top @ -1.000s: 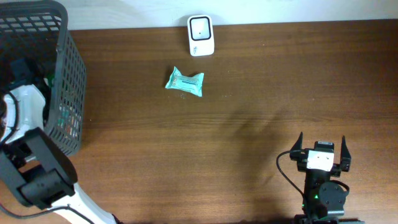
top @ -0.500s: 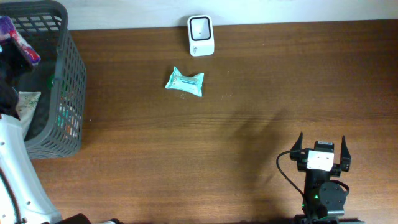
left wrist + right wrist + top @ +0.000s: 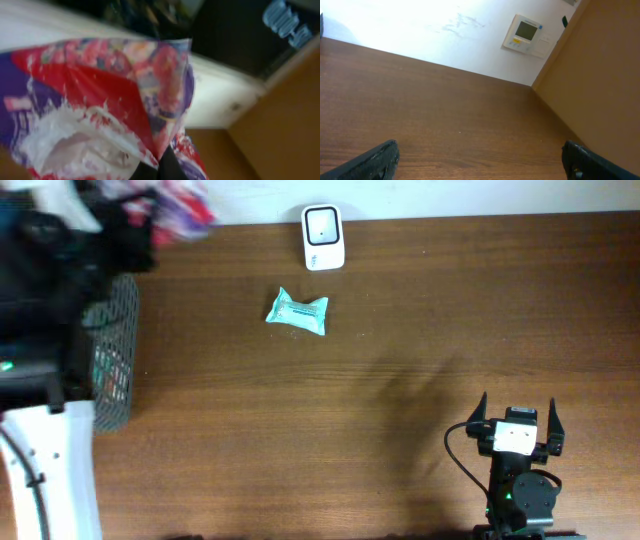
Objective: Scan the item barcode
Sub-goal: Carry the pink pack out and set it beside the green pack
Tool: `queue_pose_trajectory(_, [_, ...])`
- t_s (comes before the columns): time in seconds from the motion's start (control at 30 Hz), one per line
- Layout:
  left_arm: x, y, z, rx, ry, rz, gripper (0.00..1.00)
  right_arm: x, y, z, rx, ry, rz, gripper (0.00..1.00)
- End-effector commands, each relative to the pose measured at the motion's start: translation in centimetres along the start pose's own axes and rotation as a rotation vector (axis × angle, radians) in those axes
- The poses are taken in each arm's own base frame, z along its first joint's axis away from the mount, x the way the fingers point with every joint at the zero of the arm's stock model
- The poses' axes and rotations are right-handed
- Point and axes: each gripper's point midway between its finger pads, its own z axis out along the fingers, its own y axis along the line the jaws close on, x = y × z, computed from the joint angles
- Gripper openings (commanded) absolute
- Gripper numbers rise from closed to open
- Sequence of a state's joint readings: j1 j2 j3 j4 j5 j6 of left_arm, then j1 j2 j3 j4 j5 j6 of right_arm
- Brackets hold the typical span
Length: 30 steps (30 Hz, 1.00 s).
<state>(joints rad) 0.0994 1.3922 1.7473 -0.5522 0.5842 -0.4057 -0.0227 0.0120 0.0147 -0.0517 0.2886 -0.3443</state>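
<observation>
A red, purple and white packet (image 3: 182, 212) hangs blurred above the table's far left corner, with my left gripper (image 3: 148, 227) shut on its edge. In the left wrist view the packet (image 3: 100, 95) fills most of the frame, and the dark fingertips (image 3: 150, 172) pinch its lower edge. The white barcode scanner (image 3: 323, 237) stands at the table's back edge, to the right of the packet. My right gripper (image 3: 517, 412) rests open at the front right, with only bare table between its fingers (image 3: 375, 159).
A grey plastic basket (image 3: 115, 370) stands at the left edge, mostly hidden under my left arm. A teal packet (image 3: 297, 312) lies on the table just in front of the scanner. A wall panel (image 3: 525, 34) shows in the right wrist view.
My left arm has risen out of the basket with the red and purple packet and swung right toward the back edge. The right arm has stayed still.
</observation>
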Motion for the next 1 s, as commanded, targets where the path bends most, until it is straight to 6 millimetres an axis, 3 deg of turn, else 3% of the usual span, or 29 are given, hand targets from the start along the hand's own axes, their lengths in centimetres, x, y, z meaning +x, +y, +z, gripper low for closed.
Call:
queue_pose_trajectory(0.0, [7.0,-0.9,4.7,-0.066,0.211,-0.067,0.0,0.4,-0.2,0.0,0.014,0.009,0.0,0.99])
queue_pose_trajectory(0.13, [17.0,-1.8,9.7,-0.128,0.491,-0.069,0.0,0.4,-0.2,0.0,0.014,0.009,0.0,0.99])
queue_pose_trajectory(0.23, [22.5,-0.6,12.6,-0.228,0.605,-0.025,0.0,0.4,-0.2,0.0,0.014,0.009,0.0,0.99])
queue_pose_trajectory(0.4, [33.4,0.7,17.1,-0.285,0.82,0.026,0.0,0.4,-0.2,0.0,0.014,0.009,0.0,0.99])
queue_pose_trajectory(0.53, [38.1,1.3,17.7,-0.305,0.921,0.038,0.01,0.4,-0.2,0.0,0.014,0.01,0.0,0.99])
queue_pose_trajectory(0.63, [38.4,0.8,17.7,-0.298,0.927,0.046,0.38,0.4,-0.2,0.0,0.014,0.009,0.0,0.99])
queue_pose_trajectory(0.73, [37.3,1.1,17.6,-0.296,0.919,0.056,0.45,0.4,-0.2,0.0,0.014,0.009,0.0,0.99])
queue_pose_trajectory(0.83, [31.8,0.8,17.2,-0.294,0.833,0.042,0.47,0.4,-0.2,0.0,0.014,0.009,0.0,0.99])
queue_pose_trajectory(0.87, [28.3,0.5,16.7,-0.292,0.773,0.031,0.48,0.4,-0.2,0.0,0.014,0.009,0.0,0.99])
queue_pose_trajectory(0.93, [22.8,0.1,15.3,-0.291,0.673,0.016,0.59,0.4,-0.2,0.0,0.014,0.009,0.0,0.99])
queue_pose_trajectory(0.97, [19.6,-0.1,14.1,-0.29,0.611,0.009,0.71,0.4,-0.2,0.0,0.014,0.009,0.0,0.99])
